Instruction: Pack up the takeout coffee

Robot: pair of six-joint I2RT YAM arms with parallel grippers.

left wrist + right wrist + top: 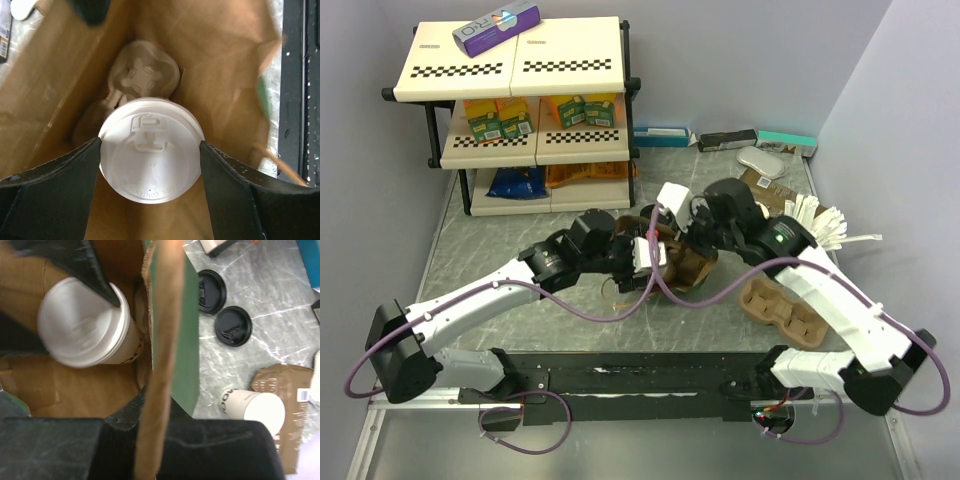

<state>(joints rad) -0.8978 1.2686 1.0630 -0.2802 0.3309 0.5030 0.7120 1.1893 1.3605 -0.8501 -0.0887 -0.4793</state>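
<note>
A white paper coffee cup with a white lid [150, 157] hangs inside an open brown paper bag [225, 65]. My left gripper [150, 144] is shut on it, one black finger at each side of the lid. A moulded-pulp tray [145, 75] lies on the bag's floor below the cup. The same cup [82, 325] shows in the right wrist view. My right gripper [160, 407] is shut on the bag's side wall [167, 330] and holds it up. From above, both grippers [642, 255] [688, 222] meet over the bag [692, 268]. A second white cup [255, 410] stands upright on the table.
Two black lids [222, 307] lie on the grey table beside the bag. A brown pulp tray [785, 310] sits right of centre, with white sticks [825, 225] behind it. A stocked shelf [520, 110] stands at back left, and flat boxes [760, 140] lie along the back wall.
</note>
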